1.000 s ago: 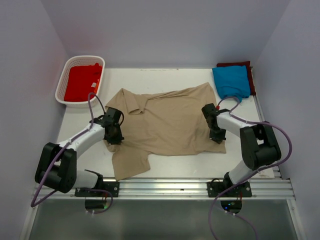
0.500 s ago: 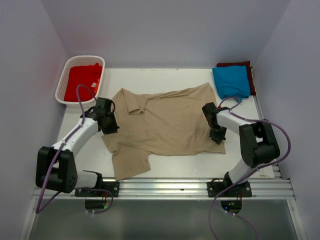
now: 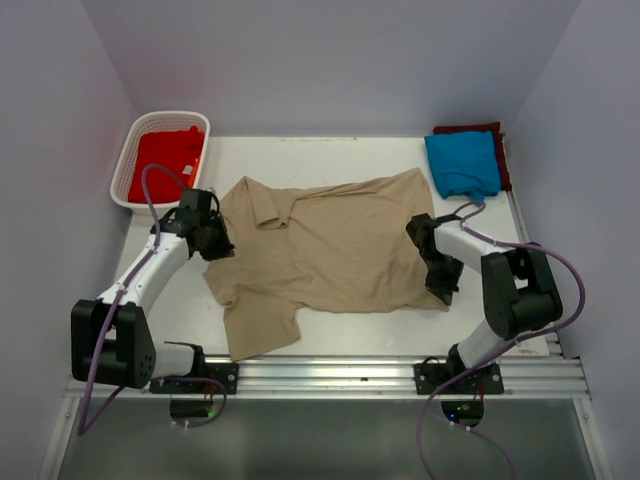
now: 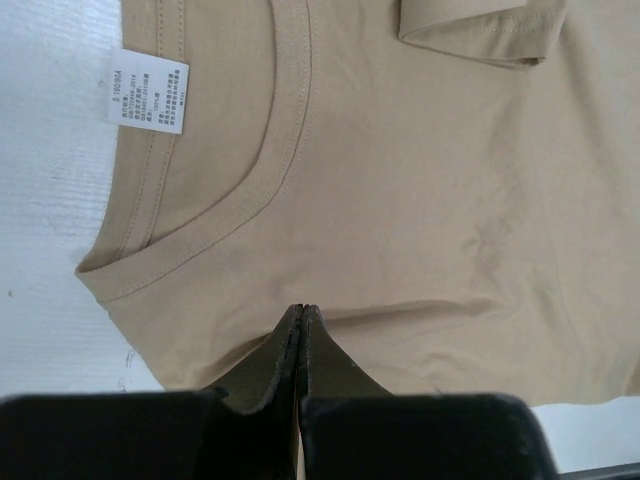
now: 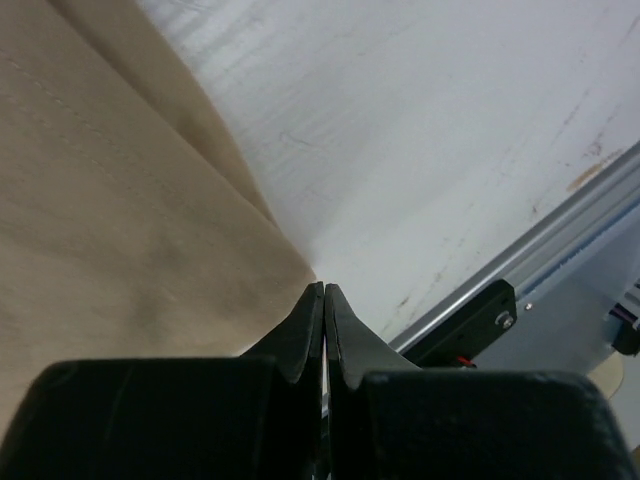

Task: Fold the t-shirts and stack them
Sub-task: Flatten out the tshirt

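The tan t-shirt (image 3: 330, 250) lies spread on the worktop (image 3: 330, 160), left end effector (image 4: 300, 310) and right end effector (image 5: 323, 288) each clamped shut on a thin edge pinch that could slip free mid-fold
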Motion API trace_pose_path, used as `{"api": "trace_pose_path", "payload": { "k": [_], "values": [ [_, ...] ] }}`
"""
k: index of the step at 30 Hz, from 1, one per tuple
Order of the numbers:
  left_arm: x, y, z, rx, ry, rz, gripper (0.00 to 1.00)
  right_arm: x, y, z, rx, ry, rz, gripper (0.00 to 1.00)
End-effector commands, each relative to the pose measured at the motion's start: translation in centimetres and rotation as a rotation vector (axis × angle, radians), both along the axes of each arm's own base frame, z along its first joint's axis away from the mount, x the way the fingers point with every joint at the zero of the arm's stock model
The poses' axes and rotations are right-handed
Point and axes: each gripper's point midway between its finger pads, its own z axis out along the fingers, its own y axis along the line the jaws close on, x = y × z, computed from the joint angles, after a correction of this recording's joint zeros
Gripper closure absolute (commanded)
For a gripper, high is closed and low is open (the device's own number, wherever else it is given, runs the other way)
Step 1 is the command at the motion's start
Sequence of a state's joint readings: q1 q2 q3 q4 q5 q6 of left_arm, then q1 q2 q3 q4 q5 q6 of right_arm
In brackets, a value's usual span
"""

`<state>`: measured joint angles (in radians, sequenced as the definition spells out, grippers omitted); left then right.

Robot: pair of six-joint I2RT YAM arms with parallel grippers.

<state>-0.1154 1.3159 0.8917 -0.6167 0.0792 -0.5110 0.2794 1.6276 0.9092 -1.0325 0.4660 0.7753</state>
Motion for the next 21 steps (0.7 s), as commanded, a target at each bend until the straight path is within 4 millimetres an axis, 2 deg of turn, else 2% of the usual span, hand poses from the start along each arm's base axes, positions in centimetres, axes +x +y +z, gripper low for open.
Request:
{"api": "trace_pose_path", "payload": {
  "k": [1, 4, 5, 9, 10, 13, 14, 15, 16, 17, 18, 21],
  "values": [
    [0.6, -0.5, 0.9, -0.039, -0.052, -0.047, 1.00, -0.2, -1.5, 2.8, -0.096, -0.037, -0.038, 1.00],
    [1.1, -1.1, 0.9, -0.070, -0.074, -0.070, 0.92, 1.0, -0.5, 3.1, -0.034, -0.091, -0.039, 1.00],
    [1.3, -1.2, 0.6, -0.073, -0.072, -0.068, 0.84, 1.8, 0.1, 3.4, 0.002, -0.124, -0.026, 1.00],
    [3.4, -2.6, 1.7, -0.153, -0.148, -0.074, 0.61, 6.2, 3.3, 6.5, 0.199, -0.344, 0.101, 1.00],
    [4.6, -3.1, 2.7, -0.181, -0.211, -0.085, 0.54, 7.5, 4.1, 8.4, 0.245, -0.444, 0.149, 1.00],
    [6.8, -3.4, 3.4, -0.198, -0.262, -0.062, 0.50, 9.2, 5.7, 12.4, 0.340, -0.609, 0.244, 0.90],
    [8.1, -3.4, 3.5, -0.193, -0.264, -0.058, 0.49, 9.5, 6.0, 13.3, 0.358, -0.636, 0.266, 0.75],
    [8.8, -3.5, 3.5, -0.187, -0.268, -0.070, 0.49, 9.5, 6.8, 13.8, 0.399, -0.649, 0.292, 0.70],
    [10.4, -3.3, 4.5, -0.166, -0.298, -0.067, 0.49, 9.7, 7.1, 14.5, 0.417, -0.672, 0.327, 0.65],
    [11.2, -3.2, 3.1, -0.144, -0.265, -0.073, 0.49, 9.7, 7.6, 14.6, 0.438, -0.678, 0.342, 0.58],
    [12.1, -3.3, 3.1, -0.140, -0.274, -0.081, 0.49, 9.9, 8.3, 14.8, 0.476, -0.690, 0.367, 0.55],
    [14.7, -3.9, 2.5, -0.146, -0.256, -0.086, 0.50, 9.6, 8.9, 14.3, 0.503, -0.681, 0.401, 0.52]
  ]
}}
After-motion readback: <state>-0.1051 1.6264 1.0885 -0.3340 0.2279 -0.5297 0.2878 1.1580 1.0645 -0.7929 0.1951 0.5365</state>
